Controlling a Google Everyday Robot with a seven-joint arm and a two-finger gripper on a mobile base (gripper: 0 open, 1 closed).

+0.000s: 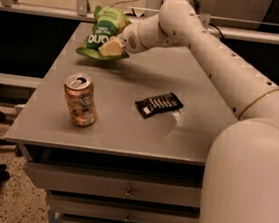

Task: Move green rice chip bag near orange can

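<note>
The green rice chip bag [102,34] is a crinkly light-green pouch with white letters, at the far left of the grey table [122,131]. My gripper [111,48] is shut on its right lower part and holds it lifted off the table top. The orange can [80,100] stands upright near the table's front left, well in front of the bag and apart from it.
A small black flat wrapper [159,104] lies mid-table, right of the can. My white arm [220,67] reaches across from the right. Drawers [120,192] sit under the table top. A railing runs behind the table.
</note>
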